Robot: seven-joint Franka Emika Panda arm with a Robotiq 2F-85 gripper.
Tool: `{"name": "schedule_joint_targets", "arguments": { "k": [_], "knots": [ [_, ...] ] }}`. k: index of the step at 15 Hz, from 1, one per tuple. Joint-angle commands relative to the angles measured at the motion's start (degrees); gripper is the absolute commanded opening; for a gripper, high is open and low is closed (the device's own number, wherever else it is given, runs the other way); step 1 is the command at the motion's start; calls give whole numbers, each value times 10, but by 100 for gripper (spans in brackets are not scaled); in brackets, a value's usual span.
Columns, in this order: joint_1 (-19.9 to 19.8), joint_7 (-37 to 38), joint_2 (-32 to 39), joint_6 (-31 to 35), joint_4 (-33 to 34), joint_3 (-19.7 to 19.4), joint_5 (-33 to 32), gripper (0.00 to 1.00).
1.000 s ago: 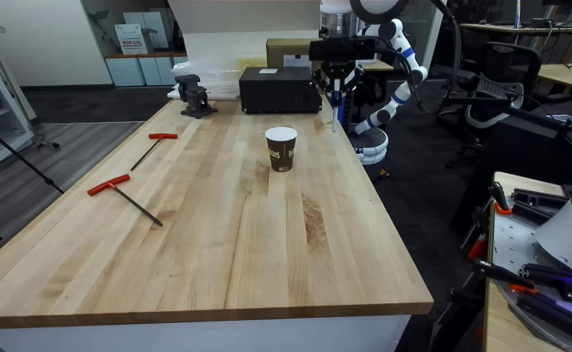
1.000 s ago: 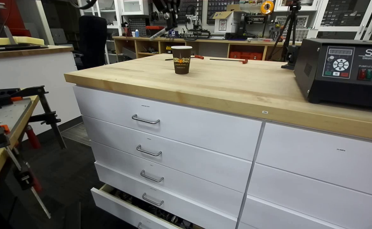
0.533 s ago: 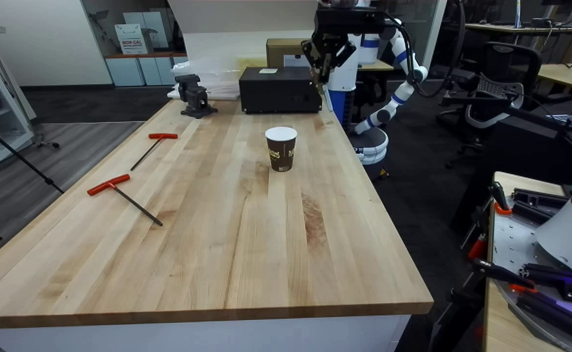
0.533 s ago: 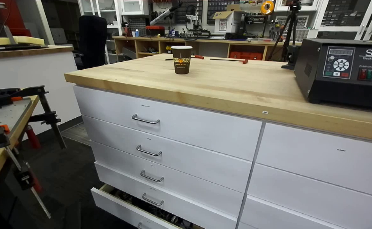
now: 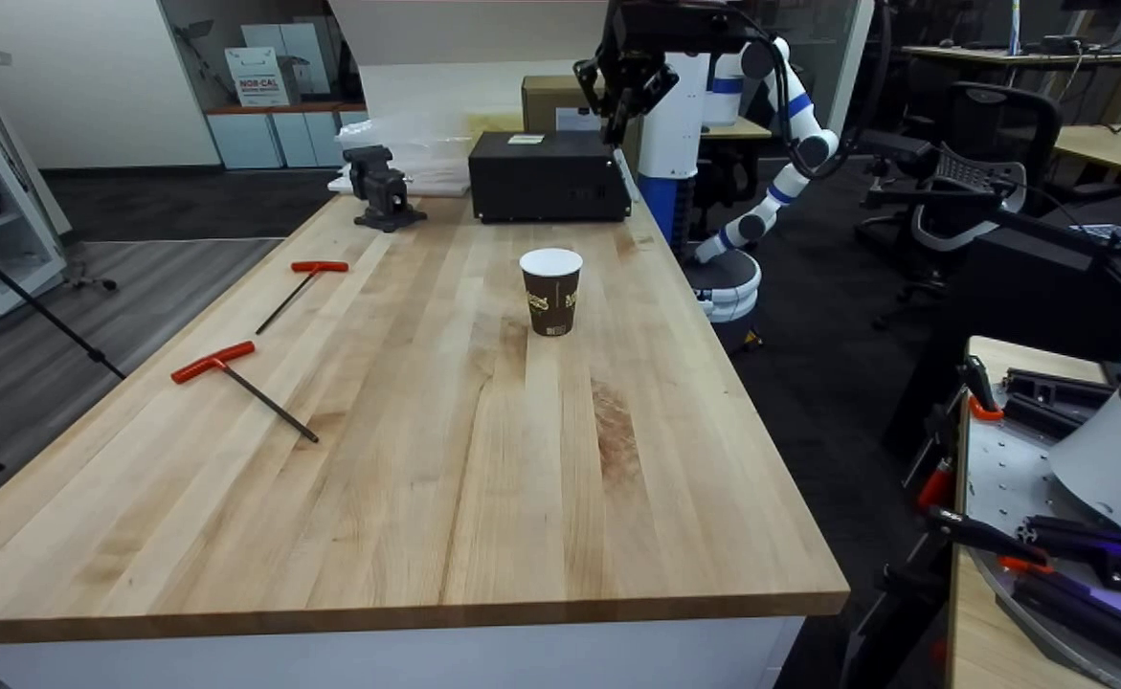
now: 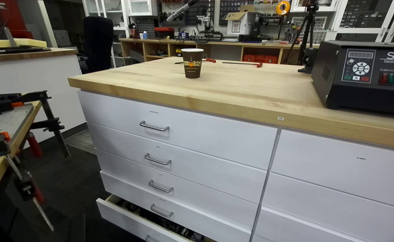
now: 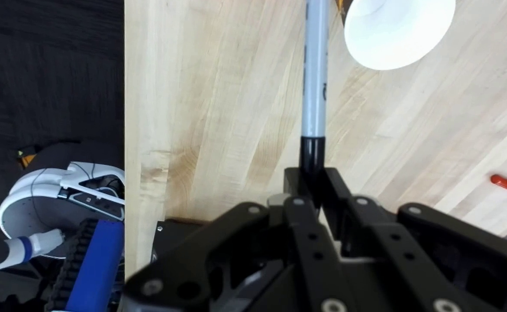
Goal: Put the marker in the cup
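Note:
The marker [image 7: 315, 78] has a light grey body and a black end. My gripper [image 7: 312, 175] is shut on the black end in the wrist view. The marker slants down from the gripper [image 5: 617, 134] in an exterior view, held above the far right part of the table; there its grey body [image 5: 626, 176] shows. The marker also shows tilted at the top of an exterior view [image 6: 180, 12], where the gripper is out of the picture. The brown cup [image 5: 551, 299] with white rim stands upright on the table, also in an exterior view [image 6: 192, 65]. The marker is apart from the cup [image 7: 400, 32].
Two red-handled tools [image 5: 213, 362] [image 5: 320, 267] lie on the wooden table [image 5: 407, 498]. A black machine box [image 5: 550, 177] stands at the far end, below and beside the gripper. A small vise [image 5: 383, 187] stands left of it. The table edge [image 7: 132, 108] runs close by.
My gripper has moved up and to the left in an exterior view, carrying the marker, which is now more tilted. The cup and tools have not moved.

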Motion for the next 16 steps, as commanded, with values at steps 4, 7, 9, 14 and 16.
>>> {"name": "schedule_joint_targets", "arguments": {
  "k": [4,7,9,14,16],
  "knots": [
    [0,-58,51,2,59,18,15,4],
    [4,-42,48,10,45,14,6,4],
    [5,-42,54,10,46,13,6,14],
    [6,-48,62,24,51,15,4,4],
    [6,-79,69,53,55,17,5,4]
  ]
}}
